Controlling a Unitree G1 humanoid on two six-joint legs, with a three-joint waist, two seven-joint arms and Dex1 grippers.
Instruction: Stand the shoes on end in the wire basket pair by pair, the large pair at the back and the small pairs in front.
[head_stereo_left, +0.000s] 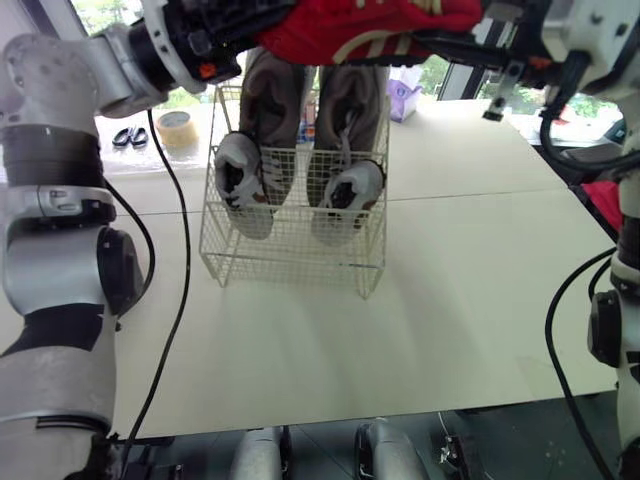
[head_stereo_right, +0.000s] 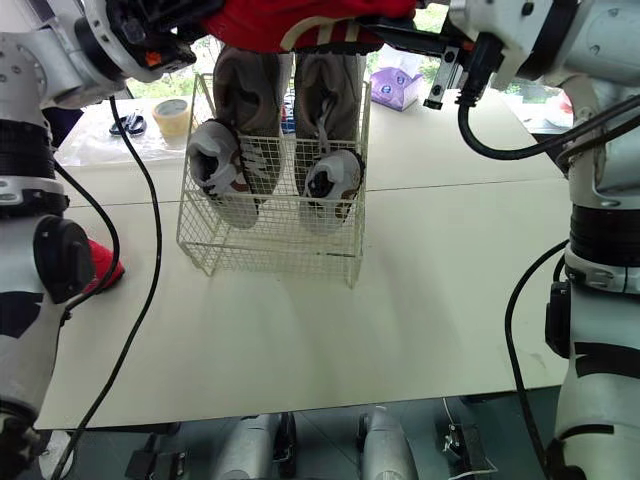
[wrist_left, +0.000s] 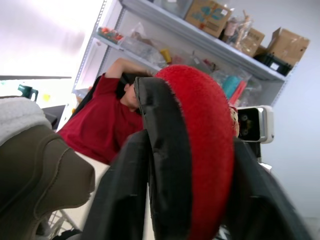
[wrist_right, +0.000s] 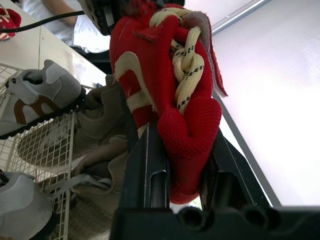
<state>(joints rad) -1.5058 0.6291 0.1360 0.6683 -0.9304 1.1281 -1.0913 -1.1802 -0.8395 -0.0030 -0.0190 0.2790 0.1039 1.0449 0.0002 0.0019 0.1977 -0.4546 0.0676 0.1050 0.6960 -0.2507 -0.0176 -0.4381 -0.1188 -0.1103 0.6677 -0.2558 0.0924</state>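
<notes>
A pale bench (head_stereo_left: 450, 300) spans the scene, built of flat panels with thin seams running across it. At its far left lies a roll of yellowish tape (head_stereo_left: 176, 127), and just to the left of that a pair of black-handled scissors (head_stereo_left: 128, 137). At the far end, right of centre, sits a small purple box (head_stereo_left: 404, 98) with something white at its top. The left wrist view shows a person in a red shirt (wrist_left: 107, 125), one arm raised to the head, in front of metal shelving (wrist_left: 165, 25) that carries cardboard boxes (wrist_left: 212, 15) and small clutter. A dark teal jug (wrist_left: 27, 91) stands in the bright background.
</notes>
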